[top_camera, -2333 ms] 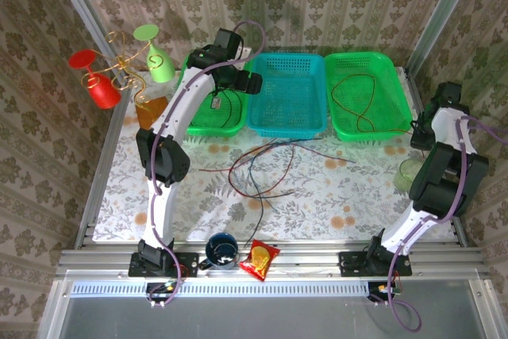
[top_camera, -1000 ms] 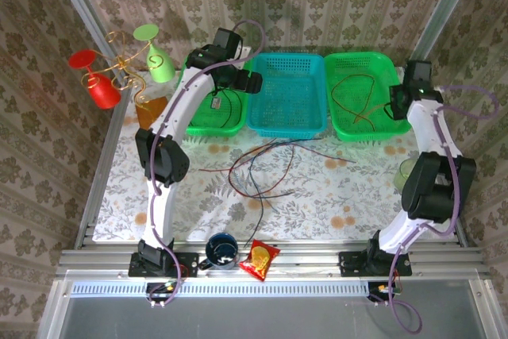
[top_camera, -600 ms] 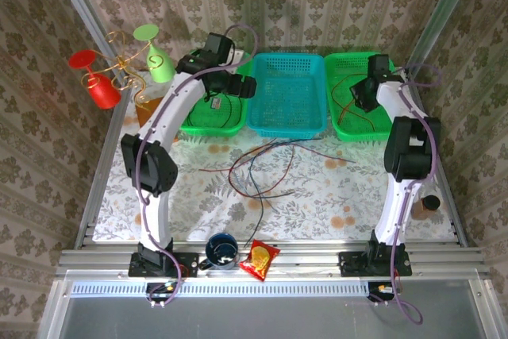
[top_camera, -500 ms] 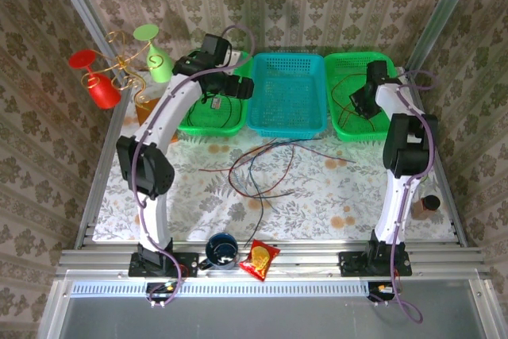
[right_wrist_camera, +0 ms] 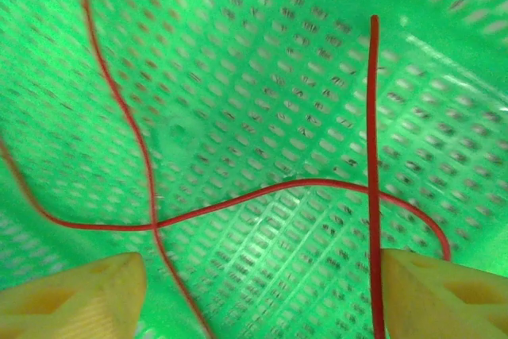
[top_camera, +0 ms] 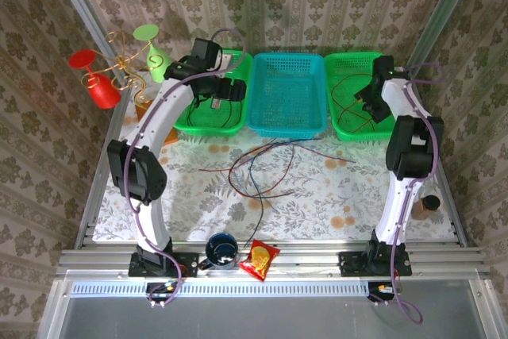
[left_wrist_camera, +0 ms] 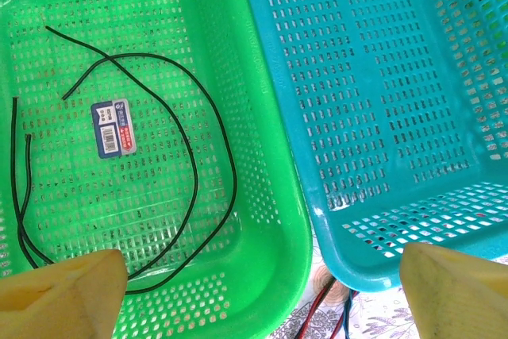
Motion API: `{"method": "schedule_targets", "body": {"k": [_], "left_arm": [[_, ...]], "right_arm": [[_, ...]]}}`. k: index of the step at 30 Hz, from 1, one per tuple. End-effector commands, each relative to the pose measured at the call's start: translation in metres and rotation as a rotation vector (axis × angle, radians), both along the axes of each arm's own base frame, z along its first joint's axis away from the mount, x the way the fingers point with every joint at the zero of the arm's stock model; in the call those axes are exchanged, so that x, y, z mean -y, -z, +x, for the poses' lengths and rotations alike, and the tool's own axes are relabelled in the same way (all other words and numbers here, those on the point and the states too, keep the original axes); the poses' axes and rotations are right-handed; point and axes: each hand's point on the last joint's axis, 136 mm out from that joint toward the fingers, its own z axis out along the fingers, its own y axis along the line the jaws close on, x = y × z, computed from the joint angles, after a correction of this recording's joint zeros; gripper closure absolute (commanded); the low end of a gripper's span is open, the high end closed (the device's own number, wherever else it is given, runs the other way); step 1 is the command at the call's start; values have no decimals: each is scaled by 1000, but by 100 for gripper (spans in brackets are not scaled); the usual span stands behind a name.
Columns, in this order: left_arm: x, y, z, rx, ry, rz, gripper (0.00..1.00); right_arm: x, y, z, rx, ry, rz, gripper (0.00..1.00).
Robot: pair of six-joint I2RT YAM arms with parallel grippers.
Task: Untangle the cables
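Flowery wallpaper goes all around a tabletop (top_camera: pixel 333 196) that has a flowery cloth on it. Three baskets sit in a row at the far side: a left green basket (top_camera: pixel 210 126), a teal basket (top_camera: pixel 286 85) in the middle, and a right green basket (top_camera: pixel 353 131).

Some cables (top_camera: pixel 258 168) lie in a messy pile on the tabletop, just in front of the teal basket. They are red, black and blue, and they cross over each other.

Two black cables lie by themselves in the left green basket. They make big loose loops on the bottom, near a little blue and white sticker (left_wrist_camera: pixel 115 126). The left end effector (left_wrist_camera: pixel 258 295) hangs above this basket, over the edge next to the teal basket. Its two yellow fingers are spread wide apart and hold nothing.

One red cable (right_wrist_camera: pixel 371 117) lies in the right green basket and crosses over itself. The right end effector (right_wrist_camera: pixel 258 291) hangs right above it. Its yellow fingers are spread wide too, and the red cable runs just beside one of them, but it is not pinched.

A red glass and a green glass hang on a gold stand (top_camera: pixel 119 65) at the far left. A blue mug (top_camera: pixel 222 249) and a red snack bag (top_camera: pixel 259 260) sit at the near edge.
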Motion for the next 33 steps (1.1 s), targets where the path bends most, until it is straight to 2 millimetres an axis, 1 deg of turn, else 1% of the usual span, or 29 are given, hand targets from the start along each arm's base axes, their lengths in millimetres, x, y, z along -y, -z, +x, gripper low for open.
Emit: {"method": "schedule_targets", "body": {"k": [1, 3, 5, 8, 9, 10, 11, 12, 14, 16, 17, 19, 22, 25, 26, 29, 33], "left_arm": [[-6, -27, -10, 58, -19, -11, 10], [-8, -28, -18, 68, -17, 10, 10], [-8, -26, -26, 68, -12, 17, 10], [-12, -23, -38, 60, -21, 8, 10], [-14, -22, -43, 57, -25, 4, 9], [-6, -20, -53, 53, -4, 0, 9], [-5, -17, -59, 49, -4, -3, 9], [-7, -14, -66, 46, -7, -3, 9], [-9, -6, -78, 35, -13, -6, 9], [-10, 5, -91, 21, -11, 1, 9], [-10, 9, -97, 19, -12, 5, 9], [-9, 22, -109, 0, -19, -3, 9], [-7, 41, -125, -47, -32, -29, 10], [-9, 59, -141, -96, -53, -44, 9], [-10, 65, -145, -111, -65, -55, 10], [-13, 81, -158, -143, -91, -100, 11], [-16, 97, -172, -186, -108, -115, 11]], "right_arm": [[17, -66, -17, 53, 23, -115, 11], [19, -82, -26, 63, 28, -133, 8], [21, -95, -35, 78, 25, -158, 1], [17, -119, -49, 117, -14, -190, 0], [11, -127, -54, 138, -49, -201, 2], [1, -135, -59, 160, -105, -219, 4], [-9, -142, -65, 180, -151, -238, 5], [-24, -149, -74, 198, -207, -258, 7], [-55, -151, -96, 215, -314, -277, 9], [-93, -140, -125, 206, -423, -270, 11], [-108, -137, -140, 218, -460, -268, 12], [-147, -114, -165, 228, -579, -235, 14], [-195, -82, -192, 235, -703, -119, 19], [-242, -60, -213, 257, -864, -38, 21], [-252, -52, -220, 251, -897, -27, 22], [-286, -33, -227, 281, -985, 41, 28], [-325, -6, -234, 227, -1057, 105, 39]]}}
